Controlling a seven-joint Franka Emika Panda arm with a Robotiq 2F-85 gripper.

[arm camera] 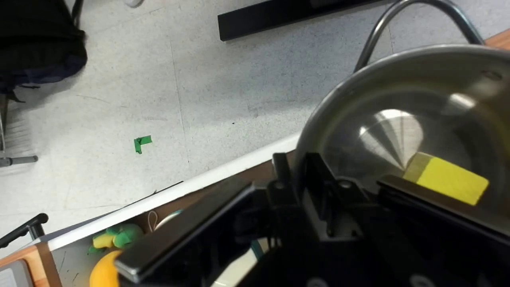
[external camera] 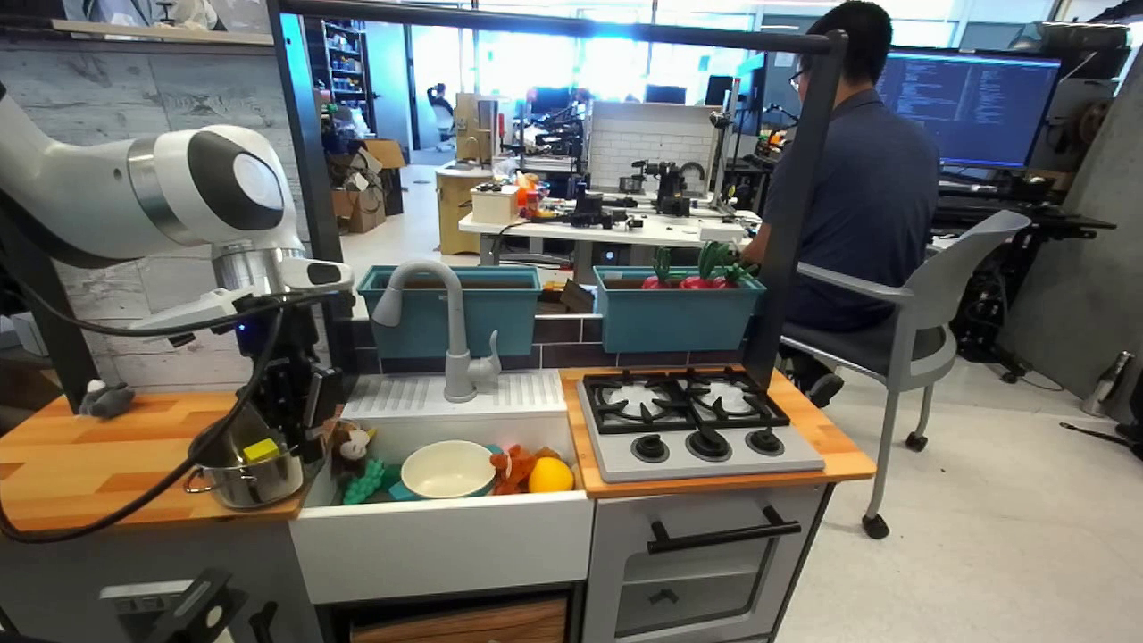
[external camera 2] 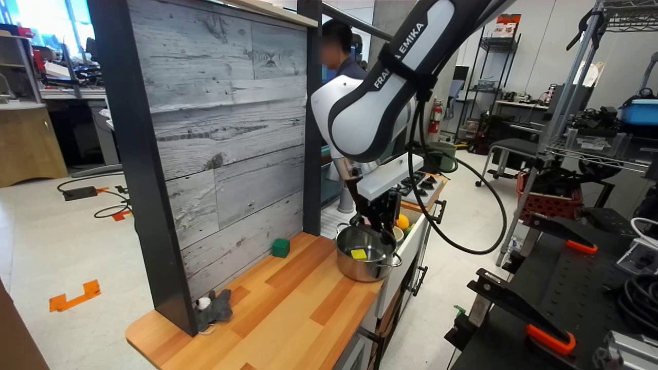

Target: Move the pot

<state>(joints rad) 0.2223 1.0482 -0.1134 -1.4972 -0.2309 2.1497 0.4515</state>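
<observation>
The pot (external camera: 254, 485) is small, round, shiny silver metal with loop handles. It is at the front corner of the wooden counter, right beside the sink, and also shows in an exterior view (external camera 2: 360, 270) and in the wrist view (arm camera: 418, 79). A yellow block (arm camera: 452, 179) lies inside it. My gripper (arm camera: 293, 163) points down at the sink side of the pot, one finger inside and one outside, close together with the rim between them. It appears shut on the rim. The fingertips are partly hidden in both exterior views. Whether the pot's base touches the counter I cannot tell.
The white sink (external camera: 442, 554) holds a cream bowl (external camera: 446, 469), an orange ball (external camera: 551, 475) and plush toys. A faucet (external camera: 455, 357) and stove (external camera: 705, 438) stand beyond. A grey plush (external camera 2: 215, 308) and green cube (external camera 2: 280, 247) sit along the panel wall (external camera 2: 231, 128).
</observation>
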